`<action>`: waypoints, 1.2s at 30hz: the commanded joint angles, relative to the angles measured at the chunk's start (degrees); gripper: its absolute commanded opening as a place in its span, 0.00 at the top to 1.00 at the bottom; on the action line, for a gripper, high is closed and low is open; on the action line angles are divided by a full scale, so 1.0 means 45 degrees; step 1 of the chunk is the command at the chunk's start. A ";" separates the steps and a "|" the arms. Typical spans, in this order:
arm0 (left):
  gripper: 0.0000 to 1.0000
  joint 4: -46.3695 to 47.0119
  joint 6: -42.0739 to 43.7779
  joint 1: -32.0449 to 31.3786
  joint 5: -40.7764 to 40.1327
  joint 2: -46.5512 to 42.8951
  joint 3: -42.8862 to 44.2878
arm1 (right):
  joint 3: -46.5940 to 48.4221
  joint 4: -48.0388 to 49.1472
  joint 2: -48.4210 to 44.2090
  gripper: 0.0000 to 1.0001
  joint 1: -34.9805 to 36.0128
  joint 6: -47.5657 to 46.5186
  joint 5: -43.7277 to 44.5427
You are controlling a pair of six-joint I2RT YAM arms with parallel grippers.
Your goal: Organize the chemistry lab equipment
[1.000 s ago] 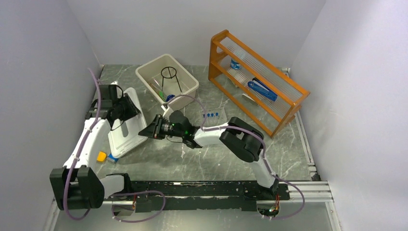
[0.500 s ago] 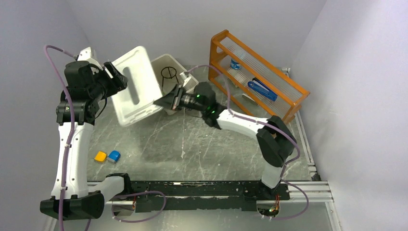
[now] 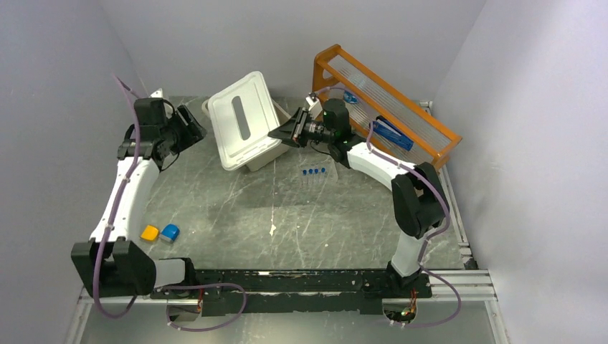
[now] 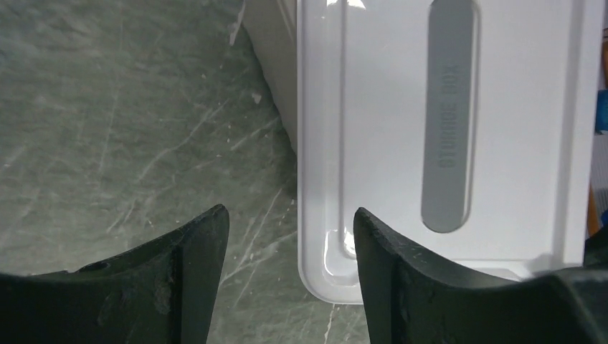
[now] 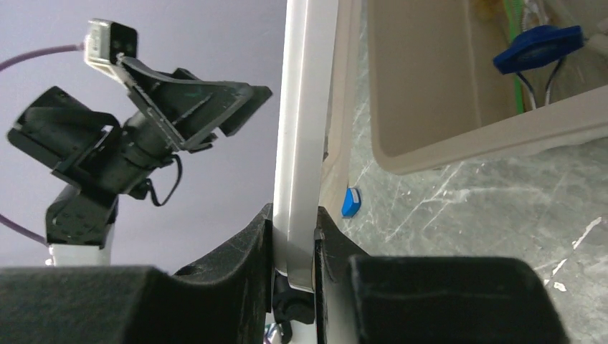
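Closing up looks like the step in hand. The white lid (image 3: 244, 123) lies askew over the storage box (image 5: 473, 132) and is not yet seated (it reads as tilted, one edge up). The right hand (image 3: 281, 134) is clenched on the lid's edge, on the box's side toward the orange shelf rack (image 3: 401, 97). The left hand (image 3: 195, 127) stands released w/ nothing in it, just beside the lid's opposite edge. Its wrist view shows the lid's corner below the spread fingers (image 4: 193, 265). Inside the box a green dropper (image 5: 512, 64) shows, prob. w/ other tools. The blue-capped test tubes (image 3: 313, 172) stand on the table (image 3: 287, 222) near the box, outside it. Next move, as a judgement: the right hand lowers & squares the lid on the rim, then lets go. The tubes prob. want a place too.
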 commanded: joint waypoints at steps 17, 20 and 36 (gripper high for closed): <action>0.34 0.4592 -0.1870 0.0044 0.4888 0.2802 -0.1434 | 0.1195 -0.2223 0.1065 0.50 -0.0903 -0.1150 0.2517; 0.35 0.4466 -0.1836 0.0042 0.4703 0.2919 -0.1383 | 0.1258 -0.2937 0.0744 0.44 -0.0903 -0.1758 0.3299; 0.33 0.3376 -0.1013 0.0044 0.3485 0.2885 -0.0729 | 0.1609 -0.5688 -0.0667 0.21 -0.0437 -0.5456 0.7158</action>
